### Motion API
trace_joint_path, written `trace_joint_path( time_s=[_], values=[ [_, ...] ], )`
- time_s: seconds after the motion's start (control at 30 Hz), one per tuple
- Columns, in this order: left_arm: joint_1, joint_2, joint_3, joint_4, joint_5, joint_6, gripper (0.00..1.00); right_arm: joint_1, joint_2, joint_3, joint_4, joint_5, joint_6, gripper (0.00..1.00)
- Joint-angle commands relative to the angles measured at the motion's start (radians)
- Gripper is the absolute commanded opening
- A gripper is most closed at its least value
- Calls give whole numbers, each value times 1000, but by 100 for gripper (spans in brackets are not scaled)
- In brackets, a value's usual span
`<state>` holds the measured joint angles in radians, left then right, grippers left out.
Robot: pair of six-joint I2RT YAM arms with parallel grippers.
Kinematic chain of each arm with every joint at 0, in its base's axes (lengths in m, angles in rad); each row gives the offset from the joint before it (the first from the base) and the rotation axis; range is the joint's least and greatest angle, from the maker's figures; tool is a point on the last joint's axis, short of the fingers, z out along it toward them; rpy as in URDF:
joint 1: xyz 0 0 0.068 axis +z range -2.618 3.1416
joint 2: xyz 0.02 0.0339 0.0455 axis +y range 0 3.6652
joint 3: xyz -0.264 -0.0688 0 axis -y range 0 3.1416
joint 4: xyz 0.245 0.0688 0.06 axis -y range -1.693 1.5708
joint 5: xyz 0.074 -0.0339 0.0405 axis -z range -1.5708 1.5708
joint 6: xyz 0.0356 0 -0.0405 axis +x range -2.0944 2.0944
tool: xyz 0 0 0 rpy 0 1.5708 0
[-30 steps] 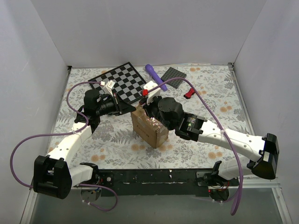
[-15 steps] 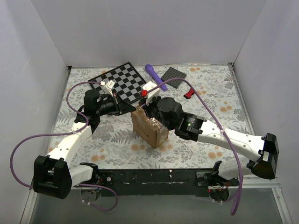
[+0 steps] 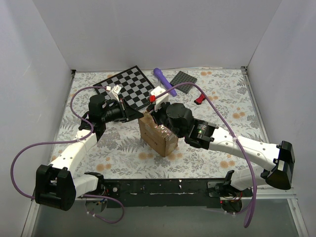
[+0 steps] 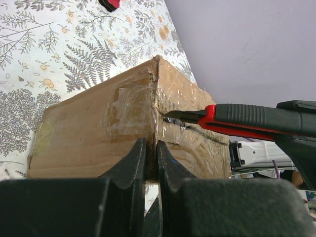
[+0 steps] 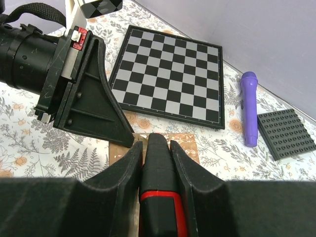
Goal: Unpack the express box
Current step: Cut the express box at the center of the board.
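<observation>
Bright even light; soft shadows; glare on taped express box (image 4: 182, 98); near fingers (image 4: 123, 168) blurred.

A robot lab test cell: plain white panels (image 3: 163, 29) enclose a floral tabletop (image 3: 232, 98); left arm (image 3: 74, 153) and right arm (image 3: 242, 144) bolted to a black rail (image 3: 163, 186) at bottom, purple cables (image 3: 72, 99) trailing.

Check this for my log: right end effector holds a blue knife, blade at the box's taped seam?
No: the left wrist view shows the knife is red and black. The right end effector does hold it, blade at the box's taped seam.
</observation>
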<state>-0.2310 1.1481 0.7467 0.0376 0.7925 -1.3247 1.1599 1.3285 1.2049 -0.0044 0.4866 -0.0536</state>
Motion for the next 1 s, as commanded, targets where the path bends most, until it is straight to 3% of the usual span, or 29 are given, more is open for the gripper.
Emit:
trace_joint_path(
  time_s=[0.0, 0.97],
  values=[
    [-8, -22, -27, -59, 20, 1, 0, 6, -20, -2, -72, -29, 20, 1],
    [-8, -22, -21, -73, 2, 2, 0, 6, -135, -7, -152, -33, 34, 1]
  ],
)
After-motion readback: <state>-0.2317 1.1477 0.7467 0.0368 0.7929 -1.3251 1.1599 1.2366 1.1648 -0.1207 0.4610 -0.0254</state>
